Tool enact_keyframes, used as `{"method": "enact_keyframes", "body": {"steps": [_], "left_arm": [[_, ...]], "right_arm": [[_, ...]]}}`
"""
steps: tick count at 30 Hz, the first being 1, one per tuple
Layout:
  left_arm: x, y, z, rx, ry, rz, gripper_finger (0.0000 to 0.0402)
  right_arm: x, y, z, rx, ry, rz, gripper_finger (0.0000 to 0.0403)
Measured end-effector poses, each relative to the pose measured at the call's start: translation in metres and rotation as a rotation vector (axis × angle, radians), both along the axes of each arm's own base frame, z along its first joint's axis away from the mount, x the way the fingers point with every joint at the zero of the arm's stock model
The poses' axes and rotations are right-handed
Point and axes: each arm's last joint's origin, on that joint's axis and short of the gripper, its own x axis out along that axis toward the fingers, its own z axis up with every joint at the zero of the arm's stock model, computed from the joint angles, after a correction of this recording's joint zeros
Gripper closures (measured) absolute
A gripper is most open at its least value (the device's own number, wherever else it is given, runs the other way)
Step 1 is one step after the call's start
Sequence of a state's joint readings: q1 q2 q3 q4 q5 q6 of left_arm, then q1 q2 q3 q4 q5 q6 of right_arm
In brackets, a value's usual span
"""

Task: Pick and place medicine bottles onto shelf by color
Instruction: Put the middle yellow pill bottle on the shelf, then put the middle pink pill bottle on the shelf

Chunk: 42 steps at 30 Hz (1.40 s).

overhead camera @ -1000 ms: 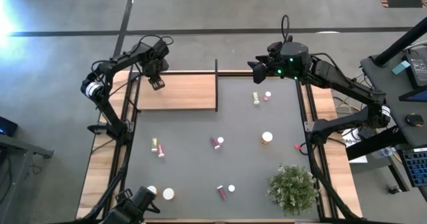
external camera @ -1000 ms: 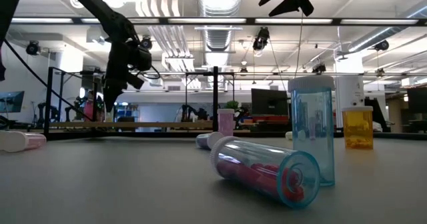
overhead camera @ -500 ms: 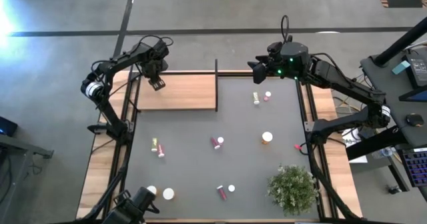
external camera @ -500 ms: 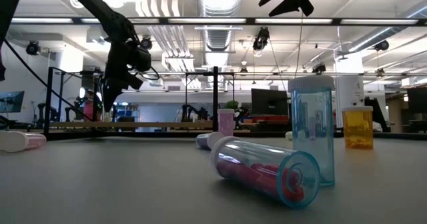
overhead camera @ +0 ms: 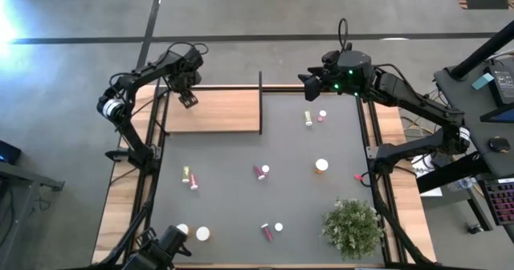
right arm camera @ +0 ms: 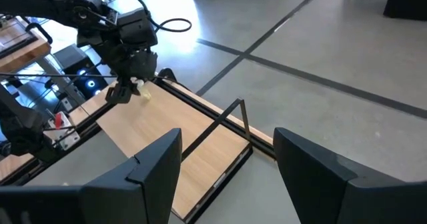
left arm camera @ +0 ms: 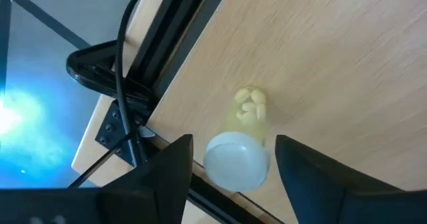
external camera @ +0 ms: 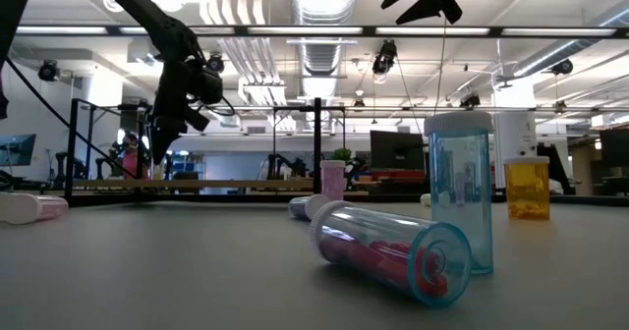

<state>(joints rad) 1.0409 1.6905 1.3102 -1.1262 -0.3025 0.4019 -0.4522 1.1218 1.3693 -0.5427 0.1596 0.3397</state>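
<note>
— Dark grey tabletop (overhead camera: 241,198), light-wood shelf (overhead camera: 215,111) at its far left corner. Where is the left gripper (overhead camera: 188,100)?

— Over the shelf's far left part. In its wrist view a yellow-green bottle (left arm camera: 243,141) with a white cap lies between its two fingers (left arm camera: 168,167), which stand apart on either side with a gap to the cap.

— Is the bottle resting on the shelf?

— It seems to be against the wood, though I can't be sure from this angle.

— And the right gripper (overhead camera: 307,83)?

— Above the table's far edge, right of the shelf, fingers spread with nothing between them. Other bottles (overhead camera: 263,172) lie scattered on the tabletop, near a bushy green plant (overhead camera: 352,227) at the near right.
</note>
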Motion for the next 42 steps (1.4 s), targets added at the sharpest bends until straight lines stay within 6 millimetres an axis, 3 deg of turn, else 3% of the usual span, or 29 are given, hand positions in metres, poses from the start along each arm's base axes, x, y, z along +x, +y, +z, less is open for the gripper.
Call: {"method": "enact_keyframes", "body": {"steps": [11,19,35,42], "left_arm": [[0.001,0.003,0.018,0.073,0.008,0.004,0.0204],[0.001,-0.007,0.027,0.041,-0.084,-0.009,0.0204],[0.023,-0.013,0.043,0.092,-0.139,-0.055,0.0204],[0.044,-0.040,0.068,0.124,-0.281,-0.088,0.0204]], "right_arm": [[0.000,0.000,0.000,0.000,0.000,0.000,0.0177],[0.000,0.000,0.000,0.000,0.000,0.000,0.0177],[0.000,0.000,0.000,0.000,0.000,0.000,0.0177],[0.000,0.000,0.000,0.000,0.000,0.000,0.0177]]}}
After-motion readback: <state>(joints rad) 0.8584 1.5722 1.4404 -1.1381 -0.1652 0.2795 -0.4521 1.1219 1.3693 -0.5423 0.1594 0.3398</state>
